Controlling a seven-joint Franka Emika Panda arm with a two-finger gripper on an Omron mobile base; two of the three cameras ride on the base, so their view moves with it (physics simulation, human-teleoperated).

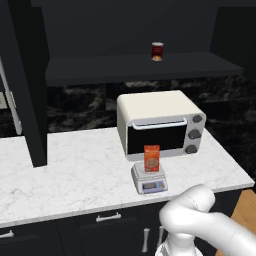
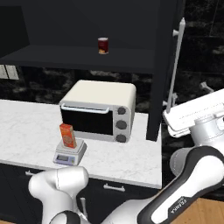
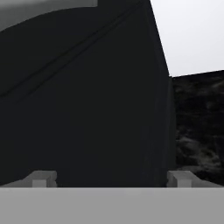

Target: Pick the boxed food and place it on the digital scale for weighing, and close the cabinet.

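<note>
With the boxed food [image 1: 151, 158] upright on the digital scale [image 1: 149, 179], I bring my spread, empty pincer [image 3: 111, 178] against the cabinet [image 2: 165, 65] door (open still), which next needs pushing shut.

Flat, even rendered light with soft shadows, no glare; pictures slightly coarse.

Left base view sits behind the arm, looks fwd and down over the table [image 1: 60, 170] from mid range. Right base view does the same from the other side – further right, taking in the open cabinet [image 2: 164, 65] door edge. Both share the toaster oven [image 1: 160, 122], digital scale [image 1: 149, 179], boxed food [image 1: 151, 158] and the shelf w/ can [image 1: 157, 51]. Hand view is v. close to a dark cabinet panel – tool [image 3: 111, 178] tips at its bottom edge.
</note>
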